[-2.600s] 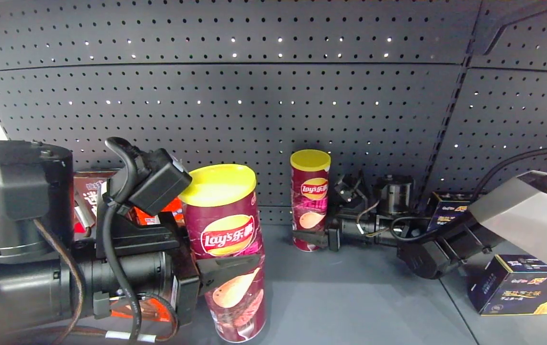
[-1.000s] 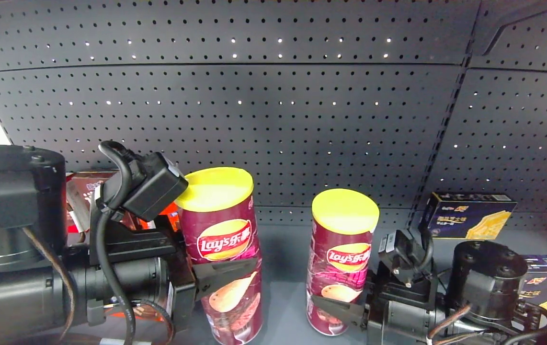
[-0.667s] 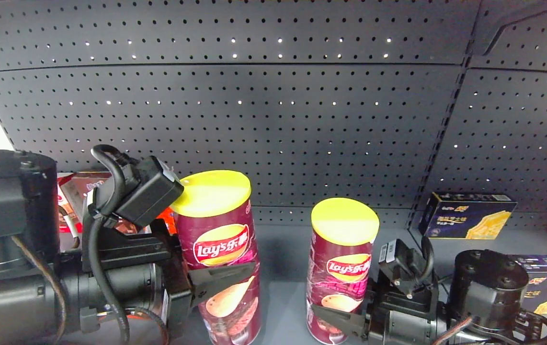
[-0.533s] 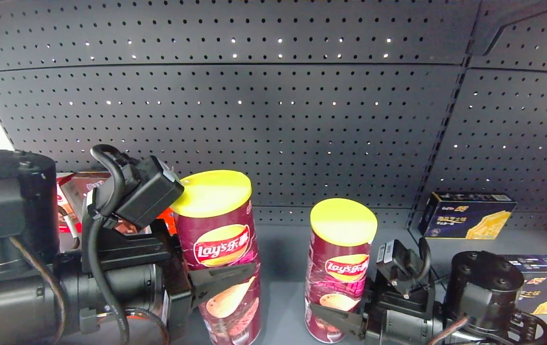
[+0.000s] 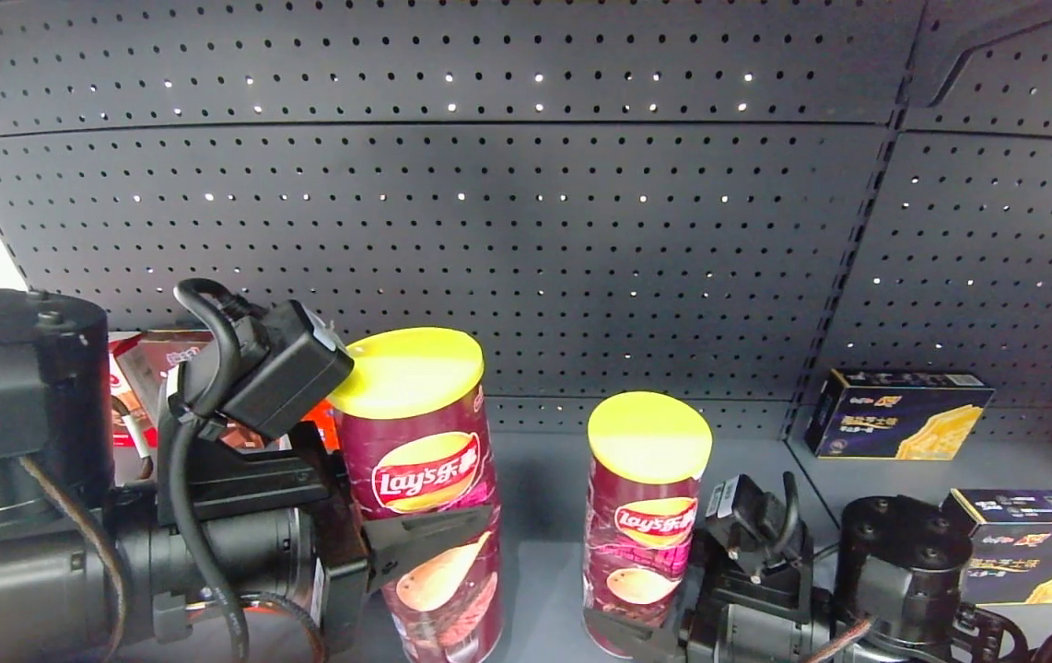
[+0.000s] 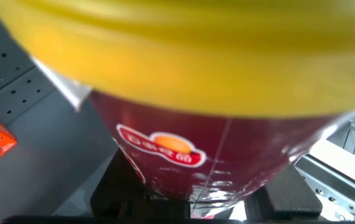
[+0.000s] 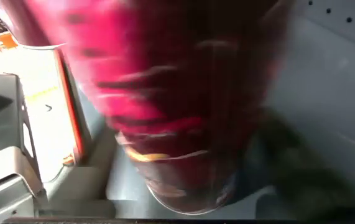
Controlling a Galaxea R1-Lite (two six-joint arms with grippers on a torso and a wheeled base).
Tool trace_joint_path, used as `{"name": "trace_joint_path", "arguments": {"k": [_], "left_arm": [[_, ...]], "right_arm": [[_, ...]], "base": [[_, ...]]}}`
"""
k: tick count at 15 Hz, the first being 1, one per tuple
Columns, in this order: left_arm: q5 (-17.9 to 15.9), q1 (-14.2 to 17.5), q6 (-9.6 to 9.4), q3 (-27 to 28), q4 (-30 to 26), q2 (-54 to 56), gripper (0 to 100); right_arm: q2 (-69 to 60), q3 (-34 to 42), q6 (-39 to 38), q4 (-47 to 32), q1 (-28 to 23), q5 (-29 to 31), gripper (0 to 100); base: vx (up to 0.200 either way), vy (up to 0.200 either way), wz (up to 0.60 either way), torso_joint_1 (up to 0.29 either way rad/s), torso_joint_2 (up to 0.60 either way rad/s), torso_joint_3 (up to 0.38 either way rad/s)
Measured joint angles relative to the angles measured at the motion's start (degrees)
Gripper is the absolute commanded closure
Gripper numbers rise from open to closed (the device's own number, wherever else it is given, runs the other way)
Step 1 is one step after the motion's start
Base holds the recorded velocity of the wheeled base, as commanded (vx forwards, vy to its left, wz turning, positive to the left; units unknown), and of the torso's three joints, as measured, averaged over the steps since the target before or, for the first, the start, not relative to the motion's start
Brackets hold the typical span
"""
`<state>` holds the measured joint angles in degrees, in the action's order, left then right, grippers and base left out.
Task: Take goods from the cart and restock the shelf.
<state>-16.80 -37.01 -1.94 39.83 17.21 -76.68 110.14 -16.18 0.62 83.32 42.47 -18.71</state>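
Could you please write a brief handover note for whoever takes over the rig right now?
Grippers: the left gripper is shut on the left chip can. The right gripper is opening around the right chip can.
Things: both cans are upright at the shelf, side by side and apart. Dark blue boxes lie at the right, and red packets are behind the left arm.
Done: both cans are at the shelf.
Left: the left can is still held, and the right can is being released. I cannot tell whether their bottoms touch the shelf. Make sure they are down, open and withdraw.
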Motion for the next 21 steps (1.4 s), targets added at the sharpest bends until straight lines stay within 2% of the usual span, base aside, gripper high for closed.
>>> {"name": "trace_joint_path", "arguments": {"k": [4,7,11,13,16,18,20,21], "left_arm": [[0.00,-0.09,0.00,-0.04,0.07,0.00,100],[0.05,-0.09,0.00,-0.26,0.09,0.02,100],[0.07,-0.13,0.00,-0.48,-0.02,0.02,100],[0.07,-0.09,0.02,-0.59,0.00,0.02,100],[0.09,-0.15,0.00,-0.63,0.00,0.02,100],[0.13,-0.26,0.00,-0.61,0.05,0.00,100],[0.20,-0.30,0.00,-0.56,0.13,-0.06,100],[0.16,-0.35,0.02,-0.56,0.16,-0.06,100]], "right_arm": [[-0.11,2.43,0.22,2.79,-0.09,1.48,0],[-1.51,7.20,0.22,5.99,-0.05,1.37,0],[-10.75,12.24,0.77,6.51,0.05,0.87,0],[-17.51,14.29,1.38,4.38,-0.94,0.90,0],[-31.04,14.91,2.33,-8.68,-4.44,1.04,0],[-42.18,11.89,2.63,-26.67,-7.19,2.60,0],[-55.37,6.29,2.82,-50.81,-9.70,8.16,0],[-60.78,4.44,2.83,-58.23,-10.53,11.80,0]], "base": [[0.000,0.000,0.00,0.000,0.00,0.000],[0.000,0.000,0.00,0.000,0.00,0.000],[0.000,0.000,0.00,0.000,0.00,0.000],[0.000,0.000,0.00,0.000,0.00,0.000],[0.000,0.000,0.00,0.000,0.00,0.000],[0.000,0.000,0.00,0.000,0.00,0.000],[0.000,0.000,0.00,0.000,0.00,0.000],[0.000,0.000,0.00,0.000,0.00,0.000]]}}
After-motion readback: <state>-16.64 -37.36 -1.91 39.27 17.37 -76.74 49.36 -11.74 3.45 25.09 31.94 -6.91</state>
